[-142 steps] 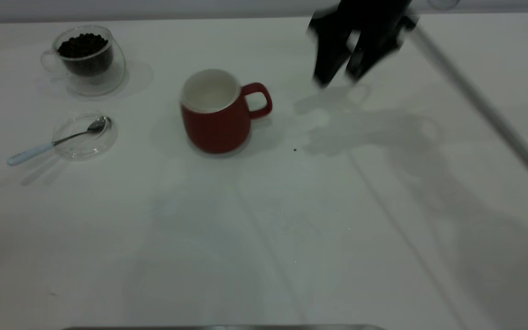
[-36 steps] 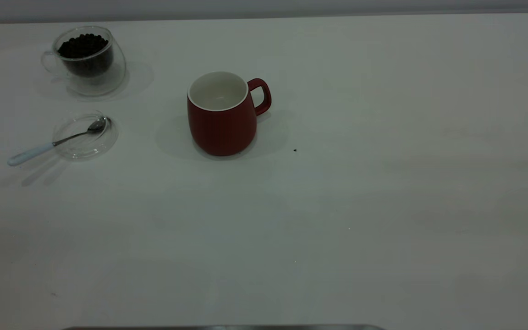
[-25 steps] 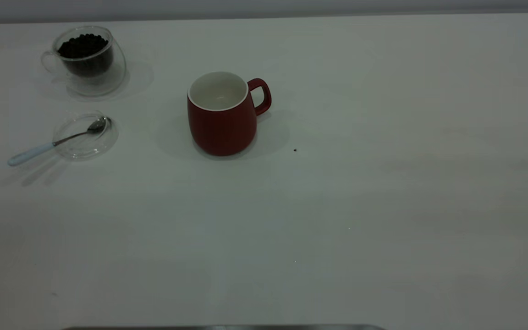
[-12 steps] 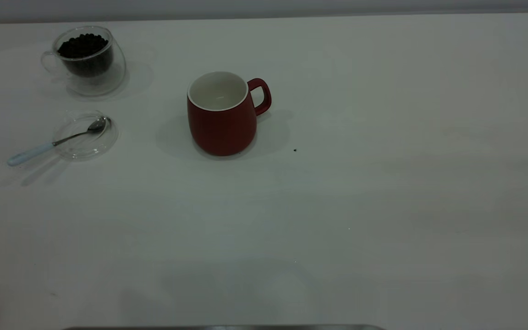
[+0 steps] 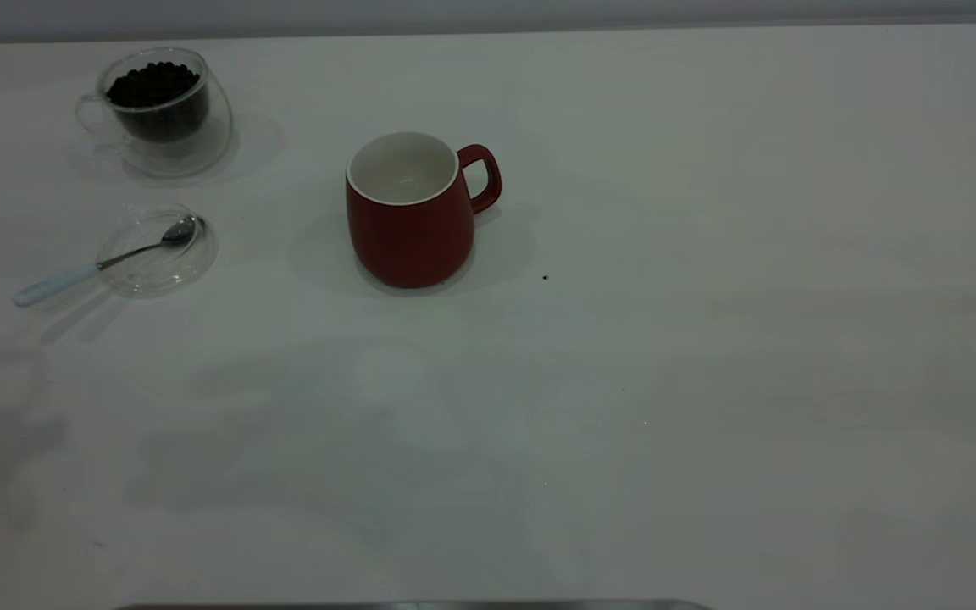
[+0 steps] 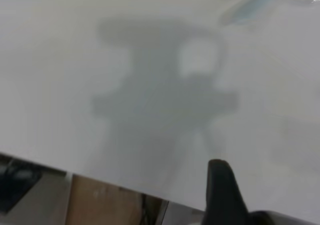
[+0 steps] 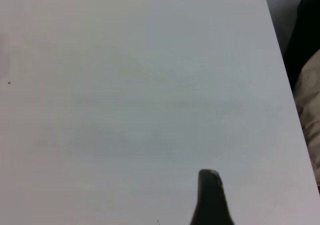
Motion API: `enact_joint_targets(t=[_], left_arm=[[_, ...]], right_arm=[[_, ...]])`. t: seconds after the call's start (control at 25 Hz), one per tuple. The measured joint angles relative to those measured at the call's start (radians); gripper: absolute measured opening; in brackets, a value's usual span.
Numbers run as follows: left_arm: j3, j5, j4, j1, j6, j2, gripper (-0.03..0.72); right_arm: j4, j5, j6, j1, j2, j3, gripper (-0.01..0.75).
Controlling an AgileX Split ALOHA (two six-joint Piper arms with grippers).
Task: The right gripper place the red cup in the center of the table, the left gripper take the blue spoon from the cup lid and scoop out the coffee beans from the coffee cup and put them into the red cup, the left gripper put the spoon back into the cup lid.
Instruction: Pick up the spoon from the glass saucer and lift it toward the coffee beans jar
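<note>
While the red cup point(image 5: 413, 212) stood upright a little left of centre on the table point(image 5: 708, 339), its handle turned right, the coffee cup point(image 5: 162, 110) of coffee beans point(image 5: 152, 83) sat at upper left. Just below it lay the blue spoon point(image 5: 98, 264), bowl resting in the cup lid point(image 5: 158, 252). Only one black fingertip of the left gripper point(image 6: 222, 195) and of the right gripper point(image 7: 211, 197) showed above bare tabletop, so I could not tell their spread.
</note>
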Motion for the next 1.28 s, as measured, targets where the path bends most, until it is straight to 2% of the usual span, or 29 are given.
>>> enact_joint_targets(t=[0.16,0.28,0.4,0.6,0.68,0.76,0.88,1.12,1.28], left_arm=[[-0.121,0.022,-0.011,0.139,0.044,0.106,0.493],[-0.233,0.054,-0.095,0.241,0.149,0.173,0.486],[-0.325,0.11,-0.292,0.34,0.34,0.268,0.485],[-0.35,0.306,-0.789,0.456,0.777,0.457,0.485],[-0.35,0.356,-0.904,0.493,0.887,0.506,0.485],[-0.345,0.382,-0.945,0.528,0.938,0.528,0.485],[-0.284,0.358,-0.93,0.566,0.97,0.528,0.485],[-0.101,0.177,-0.918,0.595,1.059,0.528,0.485],[-0.021,0.053,-1.053,0.595,1.207,0.528,0.485]], right_arm=[[0.0,0.0,0.0,0.0,0.0,0.0,0.572],[0.0,0.0,0.0,0.0,0.0,0.0,0.572],[0.0,0.0,0.0,0.0,0.0,0.0,0.572],[0.0,0.0,0.0,0.0,0.0,0.0,0.572],[0.0,0.0,0.0,0.0,0.0,0.0,0.572],[0.0,0.0,0.0,0.0,0.0,0.0,0.572],[0.0,0.0,0.0,0.0,0.0,0.0,0.572],[0.0,0.0,0.0,0.0,0.0,0.0,0.572],[0.0,0.0,0.0,0.0,0.0,0.0,0.572]])
